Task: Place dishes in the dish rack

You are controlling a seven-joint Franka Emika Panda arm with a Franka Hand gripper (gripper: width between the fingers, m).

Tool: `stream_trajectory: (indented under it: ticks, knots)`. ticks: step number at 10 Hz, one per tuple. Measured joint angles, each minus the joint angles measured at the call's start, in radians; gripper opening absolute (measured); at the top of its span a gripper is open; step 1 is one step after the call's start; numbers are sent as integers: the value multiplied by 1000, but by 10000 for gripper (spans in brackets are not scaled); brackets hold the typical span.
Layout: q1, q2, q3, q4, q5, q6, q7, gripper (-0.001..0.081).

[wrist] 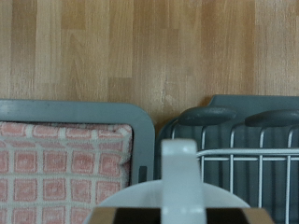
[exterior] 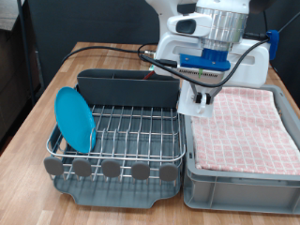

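The silver wire dish rack (exterior: 122, 127) on its dark grey tray stands at the exterior view's left, with the tall grey cutlery holder (exterior: 127, 89) along its far side. The bright-blue plate (exterior: 75, 117) stands upright in the rack's left end. My gripper (exterior: 200, 94) hangs over the gap between the rack and the bin, shut on the white mug (exterior: 195, 103). In the wrist view the mug's handle (wrist: 177, 173) and rim fill the bottom centre, with the rack's wires (wrist: 248, 173) to one side. I cannot make out the wooden spoon.
A grey bin (exterior: 239, 178) lined with a red-and-white checked cloth (exterior: 246, 127) stands right of the rack; it also shows in the wrist view (wrist: 65, 163). Black cables (exterior: 112, 49) run across the wooden table (exterior: 56, 84) behind the rack.
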Motion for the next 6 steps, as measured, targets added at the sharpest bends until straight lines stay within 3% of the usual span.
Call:
stream_trajectory:
  ticks: [6]
  knots:
    - [-47,93,1,91,67,33,-80,71]
